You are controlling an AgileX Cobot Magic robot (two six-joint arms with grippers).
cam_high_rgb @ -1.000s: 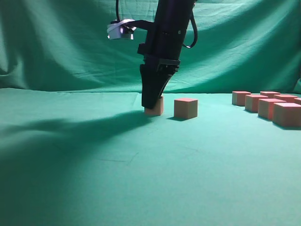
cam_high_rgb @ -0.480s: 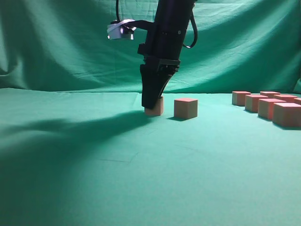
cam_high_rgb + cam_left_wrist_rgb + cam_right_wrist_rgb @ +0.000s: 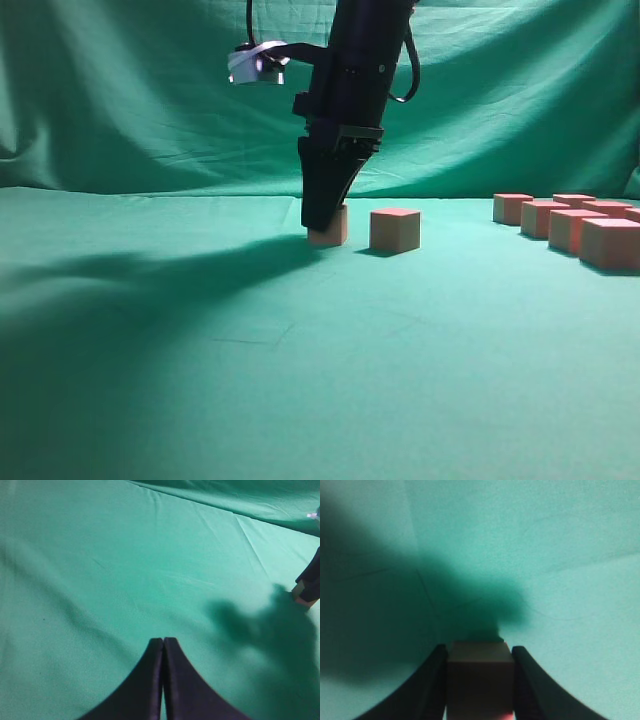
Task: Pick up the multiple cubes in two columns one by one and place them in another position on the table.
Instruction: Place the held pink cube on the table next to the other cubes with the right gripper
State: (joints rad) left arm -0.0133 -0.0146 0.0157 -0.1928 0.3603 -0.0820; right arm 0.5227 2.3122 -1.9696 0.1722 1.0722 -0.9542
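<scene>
Item: right claw (image 3: 322, 228), closed on one cube (image 3: 330, 226) resting on the table (image 3: 250, 340), beside its placed neighbour (image 3: 395, 229). You likely release here to extend the new row. Left claw (image 3: 163, 645): pressed closed, empty, parked clear.

I see a wrinkled green backdrop cloth (image 3: 120, 100) hanging behind; its folds run diagonally. Light falls unevenly; shadow darkens the left.

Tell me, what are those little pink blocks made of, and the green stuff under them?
The blocks look like foam or light wood: dull, unshiny faces, reddish-pink tops, tan sides, crisp edges. Which of the two, the pictures can't settle. The table cover looks like cloth: soft matte green with faint creases. The right gripper is black, probably hard plastic, and grips one block.
</scene>
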